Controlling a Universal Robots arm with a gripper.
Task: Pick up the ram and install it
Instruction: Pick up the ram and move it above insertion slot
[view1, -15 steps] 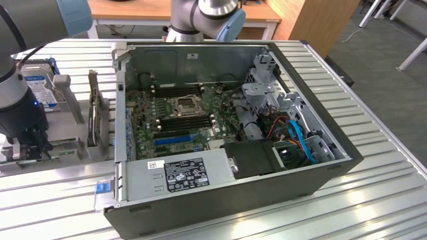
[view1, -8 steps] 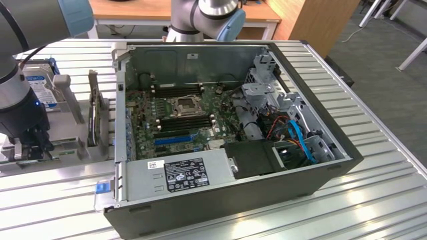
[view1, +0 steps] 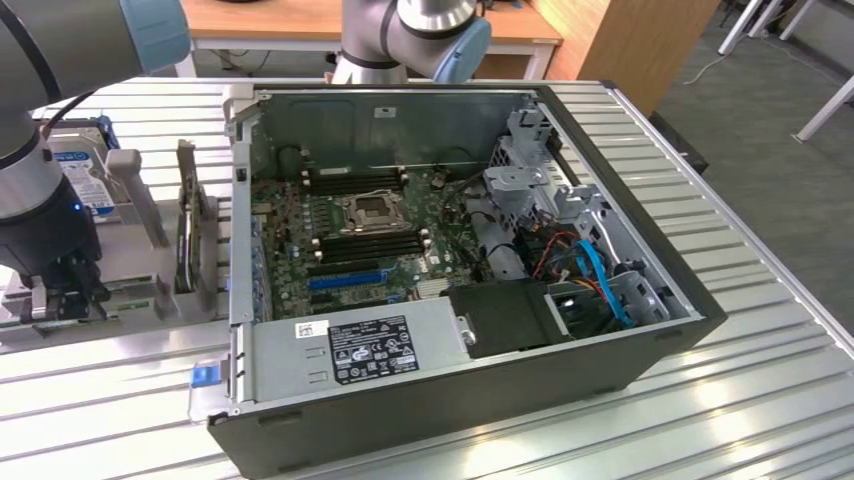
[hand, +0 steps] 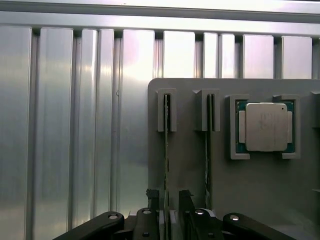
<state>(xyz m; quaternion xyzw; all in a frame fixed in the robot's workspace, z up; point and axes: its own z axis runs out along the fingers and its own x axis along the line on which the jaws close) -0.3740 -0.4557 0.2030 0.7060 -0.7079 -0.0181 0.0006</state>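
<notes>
Two ram sticks stand on edge in slots of a grey holder plate. The ram nearer the plate's edge is a thin green board seen edge-on, and a second stick stands beside it. My gripper is open, low over that first stick, with one dark fingertip on each side of it and small gaps between. In the exterior view the gripper hangs over the holder at the exterior view's left, beside the open computer case. Black memory slots lie on the motherboard inside.
A processor chip sits in a pocket of the holder plate. A hard drive and an upright expansion card stand at the exterior view's left of the case. The ribbed metal table surrounds the holder. The case walls rise around the motherboard.
</notes>
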